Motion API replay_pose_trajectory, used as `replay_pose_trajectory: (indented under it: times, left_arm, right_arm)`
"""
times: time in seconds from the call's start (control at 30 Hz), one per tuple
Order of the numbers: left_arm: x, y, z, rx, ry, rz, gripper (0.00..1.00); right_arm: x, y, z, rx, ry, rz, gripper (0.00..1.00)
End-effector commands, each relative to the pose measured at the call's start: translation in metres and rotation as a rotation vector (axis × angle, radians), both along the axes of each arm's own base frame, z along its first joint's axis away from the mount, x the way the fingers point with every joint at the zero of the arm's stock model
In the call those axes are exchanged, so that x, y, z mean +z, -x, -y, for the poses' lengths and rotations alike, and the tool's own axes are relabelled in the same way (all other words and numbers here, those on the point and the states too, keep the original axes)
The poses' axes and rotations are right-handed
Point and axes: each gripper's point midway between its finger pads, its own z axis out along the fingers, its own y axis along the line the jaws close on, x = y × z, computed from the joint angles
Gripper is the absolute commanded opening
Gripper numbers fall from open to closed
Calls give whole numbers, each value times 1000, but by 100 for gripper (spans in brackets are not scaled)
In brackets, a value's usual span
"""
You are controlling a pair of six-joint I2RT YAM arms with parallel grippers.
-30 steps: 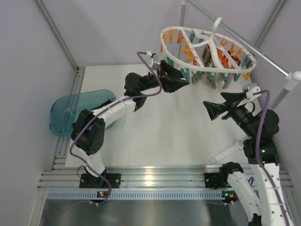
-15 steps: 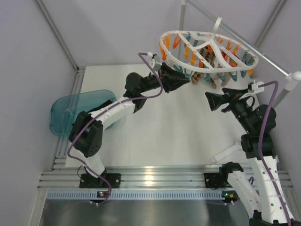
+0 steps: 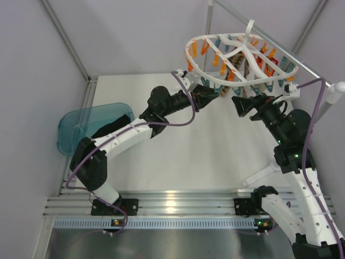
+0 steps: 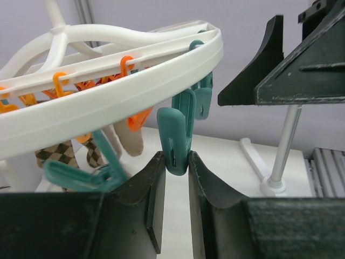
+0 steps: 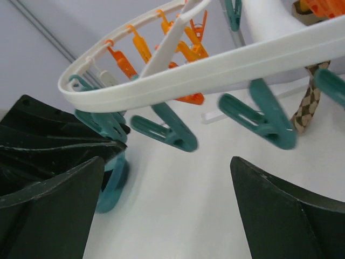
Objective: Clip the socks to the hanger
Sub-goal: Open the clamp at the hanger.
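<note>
Hanger (image 3: pixel 195 63): hung above the far right part of the table (image 3: pixel 188 156), tilted, its near rim between the 2 grippers.
Dark patch (image 3: pixel 110 128): at the edge of the teal bin (image 3: pixel 73 132), partly behind the left arm; too hidden to say whether it is a sock.
Left gripper (image 4: pixel 176 159): up under the near rim, fingers pressed almost together, pinching the lower end of 1 teal clip (image 4: pixel 178 135).
Pinched clip: touching both inner finger faces; upper end lost behind the white rim.
Right gripper (image 5: pixel 166 162): fingers spread wide, holding nothing, just below the rim and facing the left gripper; finger bodies cut off by the frame edges in its own wrist view.
Other clips: orange and teal, hanging as a fringe beneath the rim; several blurred in the right wrist view, count not readable.
Hanger look: white plastic oval ring, crossbars meeting at a hub, a hook rising from the hub.
Brown patterned sock (image 4: pixel 54 154): checkered, hanging under the ring, mostly hidden behind rim and clips.
Stand pole (image 4: pixel 285 143): upright behind the right gripper, white foot on the table, top hidden by that gripper in the left wrist view.
</note>
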Motion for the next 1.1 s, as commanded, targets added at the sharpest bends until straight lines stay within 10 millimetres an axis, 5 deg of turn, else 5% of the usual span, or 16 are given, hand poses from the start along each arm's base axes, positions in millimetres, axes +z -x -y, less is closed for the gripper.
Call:
replay_pose_trajectory:
  times: [0.0, 0.47, 0.87, 1.07]
  left_arm:
    - [4, -3, -7, 116, -55, 78, 0]
    - [3, 5, -3, 195, -122, 73, 0]
    - [-1, 14, 2, 138, -166, -12, 0]
    - [-2, 15, 0, 139, -179, -15, 0]
  right_arm:
    - [32, 7, -8, 16, -54, 40, 100]
    - [45, 12, -38, 77, -110, 123, 99]
    - [40, -2, -68, 104, -23, 137, 74]
    - [42, -9, -67, 68, -20, 147, 70]
